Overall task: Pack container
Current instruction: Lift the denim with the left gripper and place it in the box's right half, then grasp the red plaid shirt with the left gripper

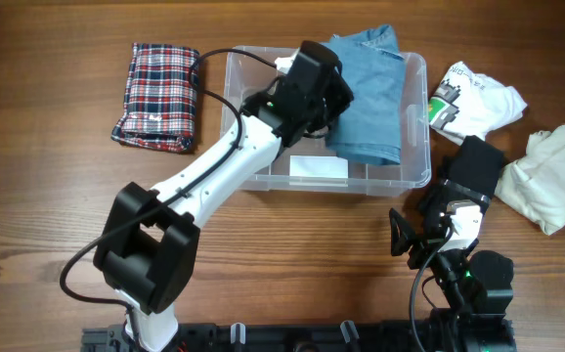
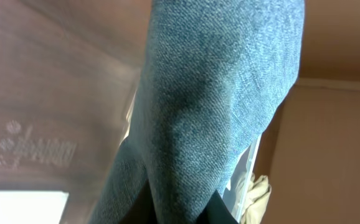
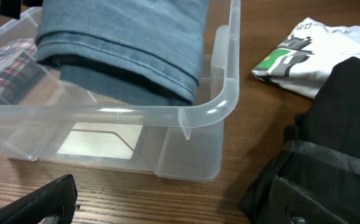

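While the left gripper [image 1: 324,96] hangs over the container [image 1: 385,183] mid-table, the folded denim [image 1: 370,88] is the item being packed.
Its jaws look clamped on the denim, though fabric hides them. The right gripper [image 1: 407,235] sits spread and empty beside the bin. The next move calls for a release, with the denim laid flat to leave room for the plaid shirt [image 1: 155,96].
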